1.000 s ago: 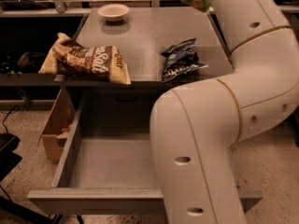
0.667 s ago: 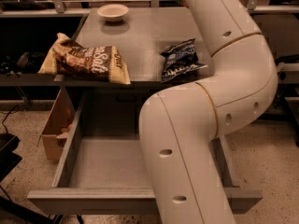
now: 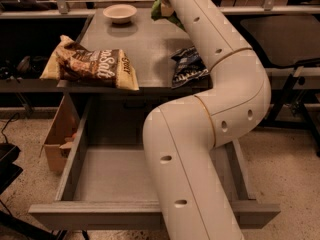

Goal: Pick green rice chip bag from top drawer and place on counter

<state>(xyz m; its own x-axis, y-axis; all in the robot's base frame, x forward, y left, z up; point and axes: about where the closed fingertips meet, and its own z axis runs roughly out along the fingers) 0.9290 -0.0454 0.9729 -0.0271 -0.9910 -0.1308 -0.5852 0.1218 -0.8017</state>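
1. In the camera view, the robot's thick white arm [image 3: 210, 114] rose from the bottom edge, bent over the right side of the open top drawer [image 3: 90, 215] and reached back across the desk [image 3: 145, 44] to its far edge.
2. The hand [image 3: 164, 8] was at that far edge, right of the bowl, and almost wholly hidden behind the end of the arm. It was pressed together on the green bag.
3. The green rice chip bag [image 3: 156, 10] was at the far edge of the desk, right by the hand. Only green scraps of it showed on either side of the arm, and it hung above the desk in the hand.
4. A small pale bowl [image 3: 120, 13] stood upright near the desk's far left corner, apart from the green bag.
5. A brown and yellow bag [image 3: 92, 66] lay flat at the desk's near left, its corners hanging over the front and left edges.
6. A dark blue-black bag [image 3: 189, 69] lay near the front right of the desk, partly covered by the arm.
7. The drawer was pulled far out below the desk, and the grey floor that showed left of the arm was bare.
8. A cardboard box [image 3: 59, 139] stood on the speckled floor just left of the drawer.
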